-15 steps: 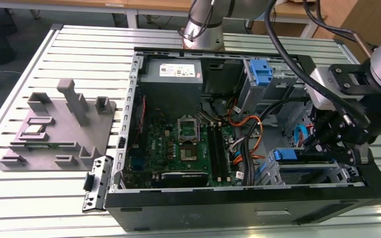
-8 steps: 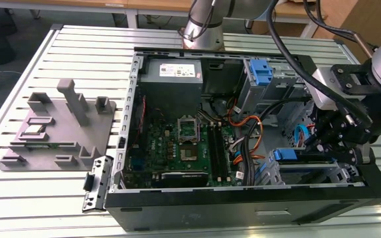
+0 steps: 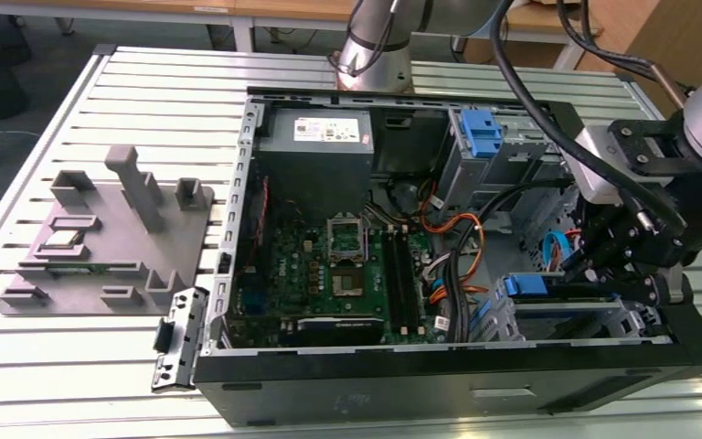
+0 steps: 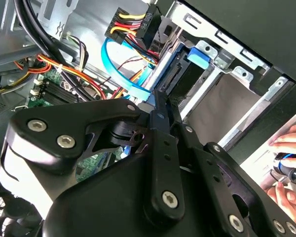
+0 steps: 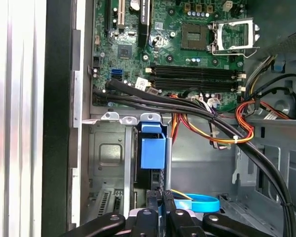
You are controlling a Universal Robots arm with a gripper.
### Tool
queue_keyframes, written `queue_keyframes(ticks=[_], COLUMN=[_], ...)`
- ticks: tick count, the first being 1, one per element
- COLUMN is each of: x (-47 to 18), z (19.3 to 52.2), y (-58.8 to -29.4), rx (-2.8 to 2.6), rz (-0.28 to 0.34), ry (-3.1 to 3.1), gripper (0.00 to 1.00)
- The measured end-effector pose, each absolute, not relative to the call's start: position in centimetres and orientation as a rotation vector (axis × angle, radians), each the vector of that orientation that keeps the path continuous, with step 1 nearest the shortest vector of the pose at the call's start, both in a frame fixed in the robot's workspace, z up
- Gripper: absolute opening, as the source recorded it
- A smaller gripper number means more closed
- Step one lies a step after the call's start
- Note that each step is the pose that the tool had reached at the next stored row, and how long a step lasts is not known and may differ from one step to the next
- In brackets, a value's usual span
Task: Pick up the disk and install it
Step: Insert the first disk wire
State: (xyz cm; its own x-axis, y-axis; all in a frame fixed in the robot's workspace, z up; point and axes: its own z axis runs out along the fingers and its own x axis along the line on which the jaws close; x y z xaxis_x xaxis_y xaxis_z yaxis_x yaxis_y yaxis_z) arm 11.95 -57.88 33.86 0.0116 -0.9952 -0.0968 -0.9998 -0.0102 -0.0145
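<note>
A: Looking at the exterior view's lower right: gripper [image 3: 598, 274] down inside the open computer case [image 3: 449, 366], at the drive cage [image 3: 601, 322] by the case's right wall.

B: Fingers?

A: Narrow. In the first wrist view they stand nearly together [image 5: 160, 196], right at the edge of the disk [image 5: 149, 177]. Can't tell if they clamp it.

B: Disk position?

A: On edge in the cage slot, blue tab [image 5: 153, 153] at its end, cage walls close on both sides. In the exterior view it sits lower right [image 3: 558, 291].

B: Clearance?

A: Tight. Black cable bundle [image 5: 187, 106] and orange wires [image 5: 232, 133] run just beside the cage. A person's hand [image 4: 287, 142] is outside the case wall.
</note>
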Motion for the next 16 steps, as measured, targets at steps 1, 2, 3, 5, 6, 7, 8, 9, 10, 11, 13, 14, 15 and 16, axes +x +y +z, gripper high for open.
queue_keyframes(ticks=[1, 2, 3, 5, 6, 7, 8, 9, 10, 11, 13, 14, 15, 16], x=[11.94, 11.94, 11.95, 11.95, 11.89, 11.83, 11.79, 11.75, 11.72, 11.69, 11.61, 11.54, 11.45, 11.39], z=[33.81, 33.77, 33.75, 33.72, 33.71, 33.71, 33.71, 33.72, 33.72, 33.72, 33.70, 33.68, 33.66, 33.64], y=[-57.88, -57.88, -57.88, -57.88, -57.86, -57.85, -57.85, -57.82, -57.79, -57.77, -57.72, -57.71, -57.70, -57.70], rx=[-2.175, -2.173, -2.172, -2.171, -2.170, -2.170, -2.169, -2.169, -2.169, -2.169, -2.168, -2.167, -2.166, -2.165], rz=[0.085, 0.080, 0.076, 0.072, 0.071, 0.070, 0.069, 0.068, 0.068, 0.067, 0.064, 0.062, 0.060, 0.057], ry=[2.151, 2.148, 2.146, 2.144, 2.143, 2.143, 2.142, 2.142, 2.142, 2.141, 2.140, 2.139, 2.138, 2.136], gripper=[0.16, 0.16, 0.16, 0.16, 0.16, 0.16, 0.16, 0.16, 0.16, 0.16, 0.16, 0.16, 0.16, 0.16])
